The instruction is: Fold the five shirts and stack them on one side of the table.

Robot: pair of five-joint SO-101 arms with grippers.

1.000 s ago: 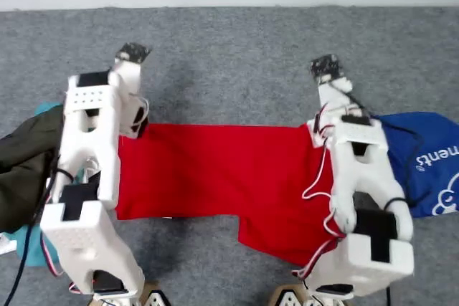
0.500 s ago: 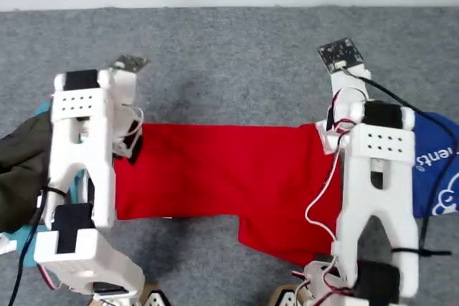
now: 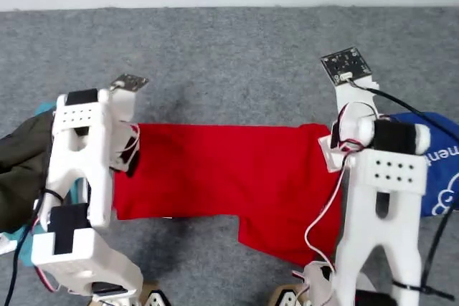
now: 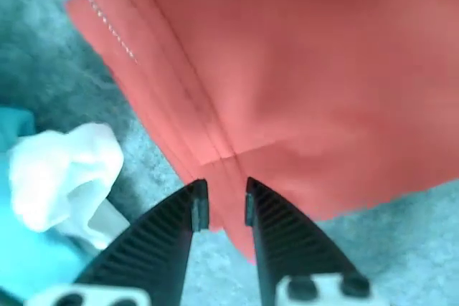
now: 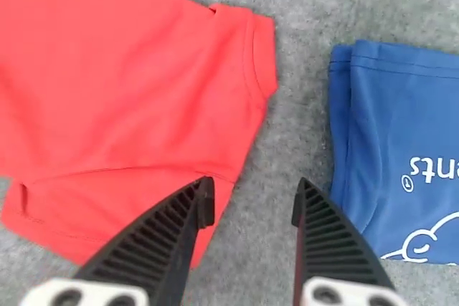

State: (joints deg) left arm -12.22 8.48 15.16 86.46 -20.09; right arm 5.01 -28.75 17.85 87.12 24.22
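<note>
Red shirt [image 3: 222,170] lay flat across the middle of the grey surface [image 3: 237,62], with a lower flap sticking out toward the near edge. Left gripper [image 4: 222,206] sat over the shirt's left hem. Its jaws were only narrowly apart, red cloth showed in the gap, and no grip was evident. Right gripper [image 5: 251,202] hung above bare surface between the red shirt and the blue shirt [image 5: 401,155], its jaws part open and holding nothing. Blue shirt lay at the right edge. A dark green garment [image 3: 21,170] lay at the left edge, with teal cloth [image 4: 29,249] and white cloth [image 4: 61,170] beside it.
</note>
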